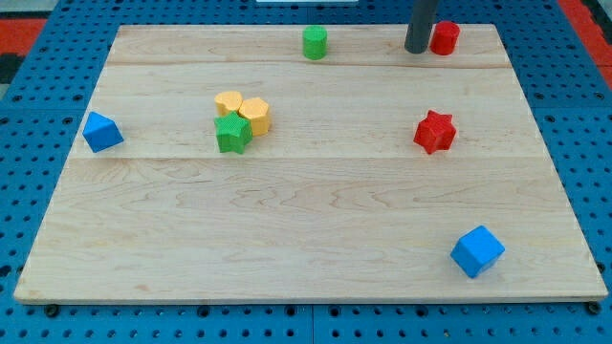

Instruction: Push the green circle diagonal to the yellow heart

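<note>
Green circle (315, 42) sits at the top edge of the board (306, 239), centre-top of frame, upright, free of neighbours. My tip (418, 50) — a bare rod, nothing to open or close — stands to its right in the same row, touching or just beside the red cylinder (444, 37) (contact unclear). Yellow heart (229, 102) lies down-left of the circle, clustered with the yellow hexagon (255, 115) and green star (232, 134). No containers present.

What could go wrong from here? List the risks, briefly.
1. My tip sits beside the red block at the view's top, far from the green circle; moving off carelessly could nudge the red one.
2. The green circle is close to the board's top edge; a skewed push could slide it off.
3. The yellow heart touches a yellow block and a green star; overshooting would scatter them.
</note>
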`<state>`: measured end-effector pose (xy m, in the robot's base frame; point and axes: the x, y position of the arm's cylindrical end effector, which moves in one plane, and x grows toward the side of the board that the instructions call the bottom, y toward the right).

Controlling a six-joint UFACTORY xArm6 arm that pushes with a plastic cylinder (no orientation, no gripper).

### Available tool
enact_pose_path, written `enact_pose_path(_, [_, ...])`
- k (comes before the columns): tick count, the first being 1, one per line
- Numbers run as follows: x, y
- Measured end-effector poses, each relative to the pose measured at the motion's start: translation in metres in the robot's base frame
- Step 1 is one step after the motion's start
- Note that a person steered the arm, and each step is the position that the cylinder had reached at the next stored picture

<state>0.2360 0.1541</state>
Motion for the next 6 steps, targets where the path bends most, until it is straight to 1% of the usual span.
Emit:
enact_pose_path(1, [-0.032, -0.003])
enact_pose_path(2, [-0.043, -0.055])
enact_pose_path(3, [-0.037, -0.140])
enact_pose_path(4, [0.022, -0.147])
enact_pose_path(5, [0.054, -0.159])
enact_pose_path(6, [0.017, -0.141])
